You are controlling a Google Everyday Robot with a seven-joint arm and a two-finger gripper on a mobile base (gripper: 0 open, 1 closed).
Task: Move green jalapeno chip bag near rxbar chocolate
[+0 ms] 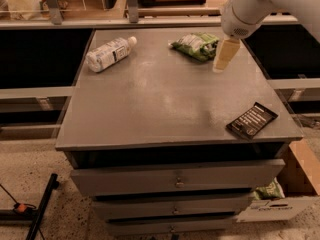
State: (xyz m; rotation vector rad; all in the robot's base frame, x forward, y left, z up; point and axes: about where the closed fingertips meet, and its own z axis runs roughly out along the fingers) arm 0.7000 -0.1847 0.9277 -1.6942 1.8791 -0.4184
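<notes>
While the small, crinkled, glossy green jalapeno chip bag [196,45] lies flat near the far edge of the grey cabinet's matt top [160,104], the robot's cream-coloured gripper [225,56] hangs just beside the bag's right end. It points downward with its tip low over the surface. Whether it touches the bag cannot be told, but the gripper is set wide; nothing shows as held in it. The white, rounded robot arm [260,4] rises from the gripper up and to the right of the bag and leaves the view at the top corner.

The flat, thin black rxbar chocolate wrapper [251,120] with white text lies well apart from the bag, nearer the camera and further right, at an angle close to the top's front right corner. A clear plastic bottle [108,54] with a white label and white cap lies on its side well to the left of the bag, about level with it, with its cap end turned towards the bag. Below the bag, on the cabinet's near face, sit grey drawer fronts [175,179]. Lower right of the bag, a cardboard box [300,174] stands on the speckled floor beside the cabinet.
</notes>
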